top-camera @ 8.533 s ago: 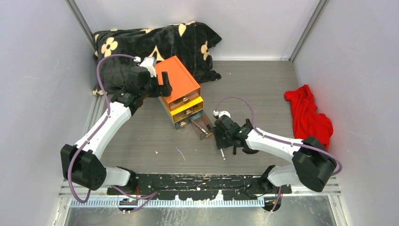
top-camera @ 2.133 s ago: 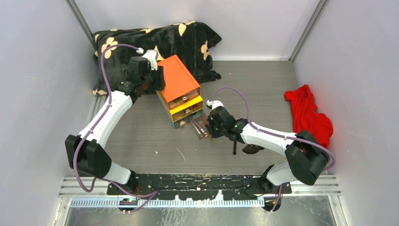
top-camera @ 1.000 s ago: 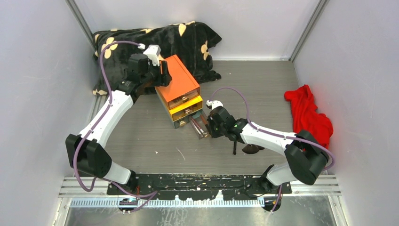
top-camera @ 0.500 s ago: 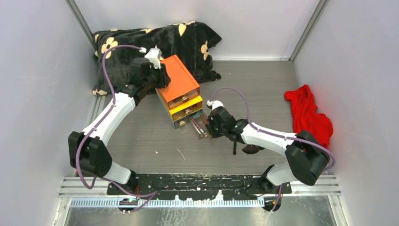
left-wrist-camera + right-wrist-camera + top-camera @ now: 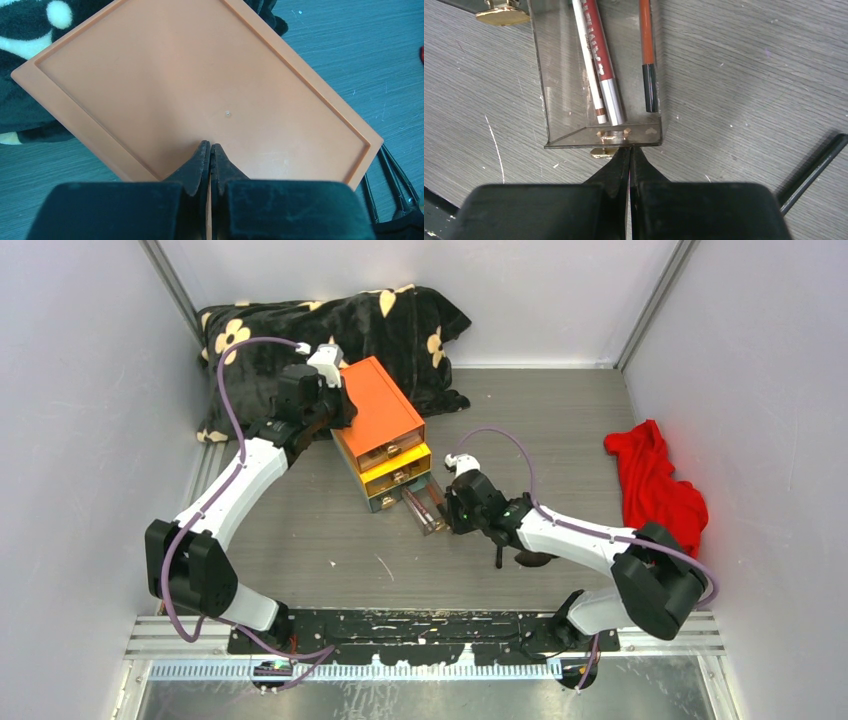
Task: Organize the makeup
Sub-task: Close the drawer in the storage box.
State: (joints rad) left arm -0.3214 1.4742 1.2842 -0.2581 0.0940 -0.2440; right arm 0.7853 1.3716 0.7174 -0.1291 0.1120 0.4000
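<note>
The makeup in view is a red tube (image 5: 600, 55), a white pencil (image 5: 586, 60) and an orange-and-black pencil (image 5: 646, 50), all lying in the pulled-out clear drawer (image 5: 574, 137). A black brush (image 5: 498, 552) lies on the table beside my right arm. My right gripper (image 5: 629, 149) is shut, with its tips against the drawer's front next to the gold knob (image 5: 603, 153); from above it sits at the drawer's near end (image 5: 452, 512). My left gripper (image 5: 210, 146) is shut and empty over the orange top (image 5: 200, 85) of the drawer box (image 5: 378, 410).
A black flowered blanket (image 5: 330, 330) fills the back left corner behind the box. A red cloth (image 5: 655, 485) lies at the right wall. A dark brown item (image 5: 537, 558) sits under my right forearm. The clear drawer's dark edges show past the box's corner.
My left gripper's jaws have closed over the box top, where they stood open a second ago. My right gripper has shifted slightly at the drawer front.
</note>
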